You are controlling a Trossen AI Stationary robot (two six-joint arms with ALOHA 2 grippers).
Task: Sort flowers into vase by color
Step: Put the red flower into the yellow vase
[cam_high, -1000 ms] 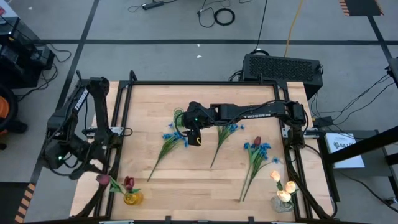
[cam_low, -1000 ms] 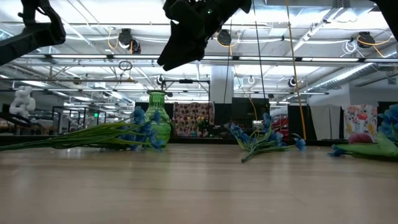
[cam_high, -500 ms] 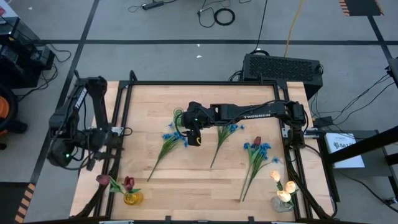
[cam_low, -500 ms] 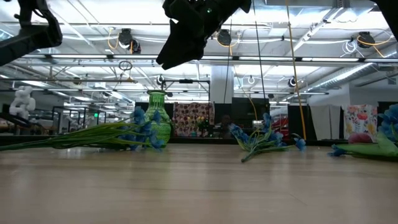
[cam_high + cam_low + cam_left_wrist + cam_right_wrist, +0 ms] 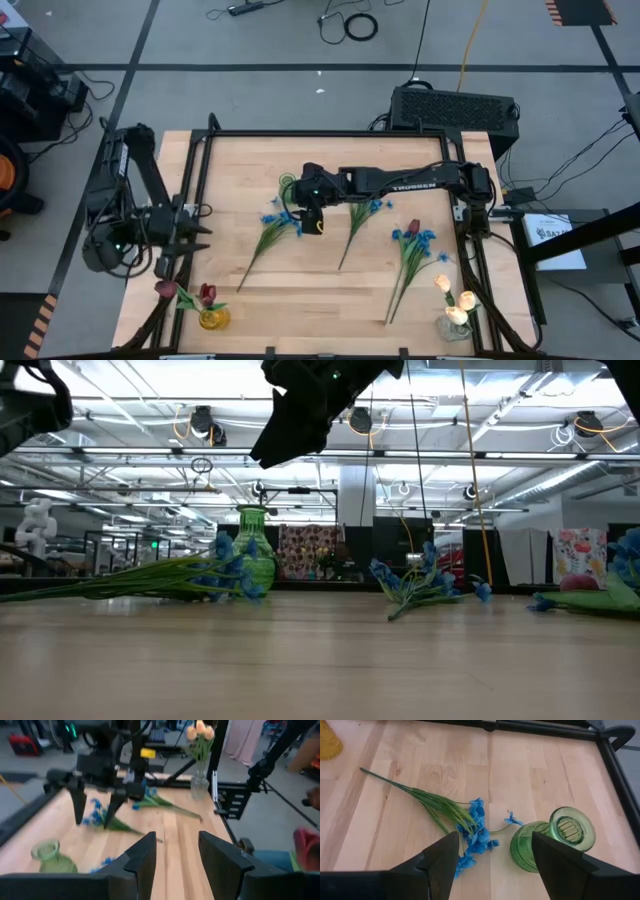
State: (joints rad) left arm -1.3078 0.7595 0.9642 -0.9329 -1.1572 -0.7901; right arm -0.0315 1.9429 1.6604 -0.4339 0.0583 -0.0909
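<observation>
My right gripper (image 5: pixel 316 224) hangs open above a blue flower sprig (image 5: pixel 472 831) that lies flat on the table, its blossoms beside the green vase (image 5: pixel 554 841). Two more blue sprigs (image 5: pixel 364 214) (image 5: pixel 414 246) and a red tulip (image 5: pixel 413 228) lie farther right. Two red tulips (image 5: pixel 206 293) stand in the yellow vase (image 5: pixel 211 319) at the near left. Cream tulips (image 5: pixel 443 284) stand in the clear vase (image 5: pixel 455 323) at the near right. My left gripper (image 5: pixel 197 224) is open at the table's left edge, pointing across the table, with nothing between its fingers (image 5: pixel 142 862).
A black frame rail (image 5: pixel 330 134) runs around the wooden table top (image 5: pixel 300 290). Bare wood lies between the sprigs and the near edge. The green vase (image 5: pixel 253 555) stands upright left of the table's middle, toward the far edge.
My left arm has swung away from the yellow vase toward the table's far edge. Its gripper has turned from pointing at the near left corner to pointing toward the table's right.
</observation>
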